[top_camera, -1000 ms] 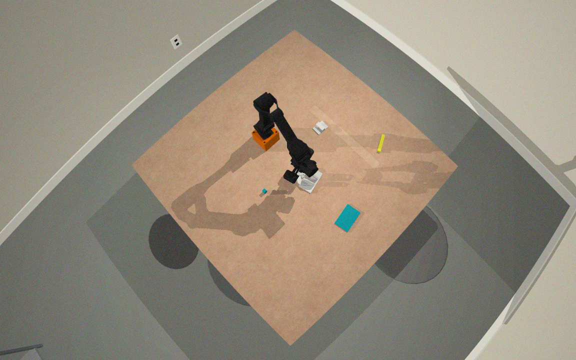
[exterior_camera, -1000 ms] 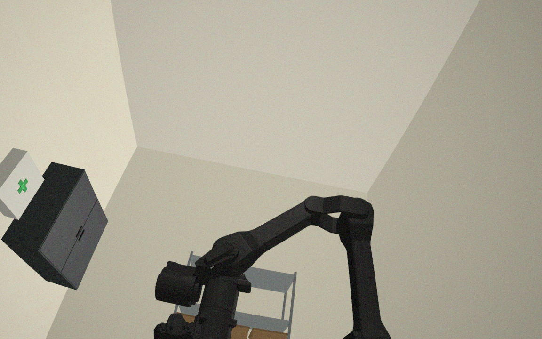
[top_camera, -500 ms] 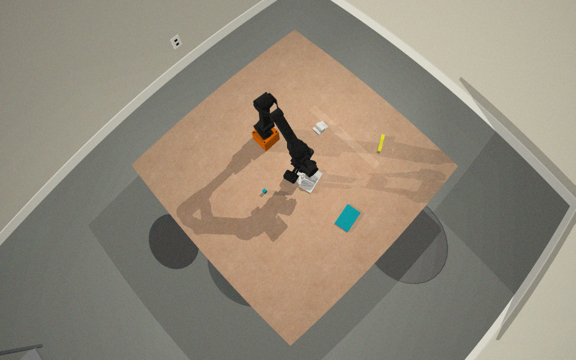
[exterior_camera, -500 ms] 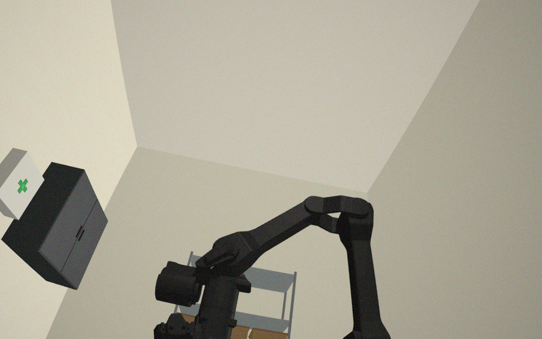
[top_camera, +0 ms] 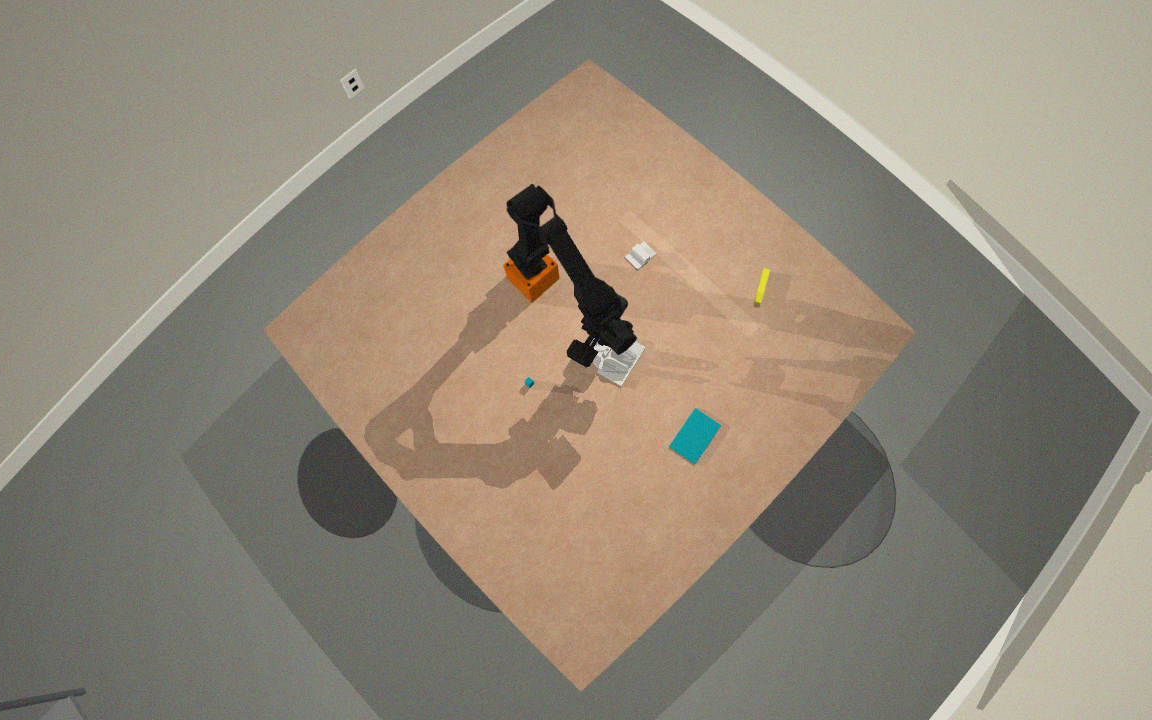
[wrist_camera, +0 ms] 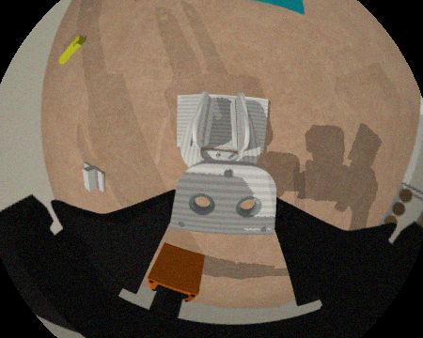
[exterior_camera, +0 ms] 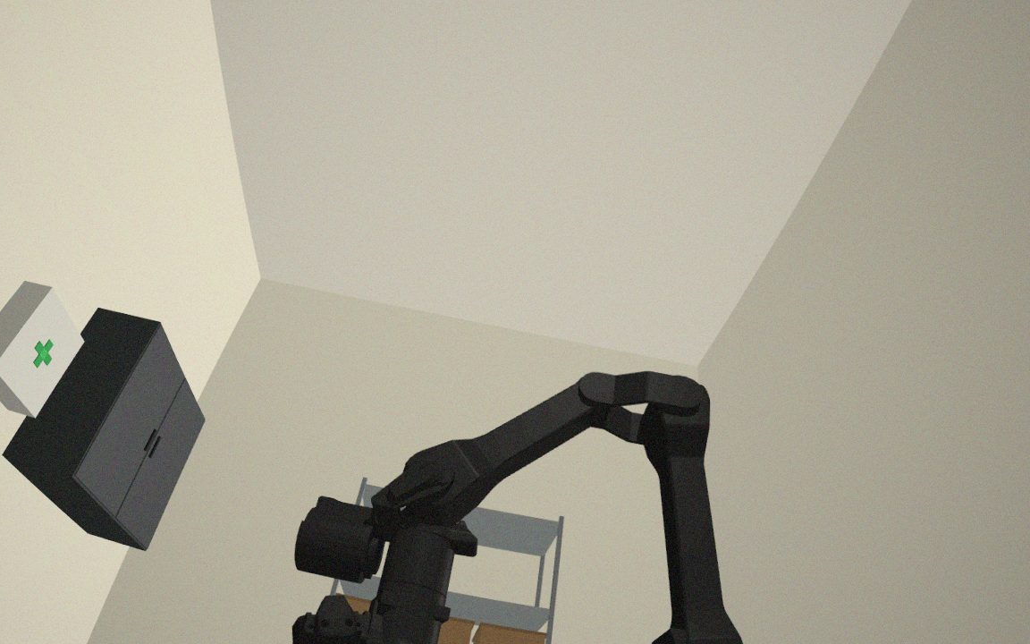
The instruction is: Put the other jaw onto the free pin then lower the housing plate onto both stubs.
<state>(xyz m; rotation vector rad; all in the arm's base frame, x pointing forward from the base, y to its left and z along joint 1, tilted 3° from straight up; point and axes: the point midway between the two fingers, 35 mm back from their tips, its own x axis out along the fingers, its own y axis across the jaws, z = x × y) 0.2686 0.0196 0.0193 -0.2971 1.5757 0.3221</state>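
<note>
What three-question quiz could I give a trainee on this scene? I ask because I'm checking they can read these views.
1. True or false: the housing plate is held in the tool.
2. Multiple choice: how many large round holes show in that plate?
A) one
B) two
C) four
3. Fill in the blank: in the top view, the larger teal block is a flat ____, while the smaller one is a cube.

Key: 1. true; 2. B; 3. rectangle
</note>
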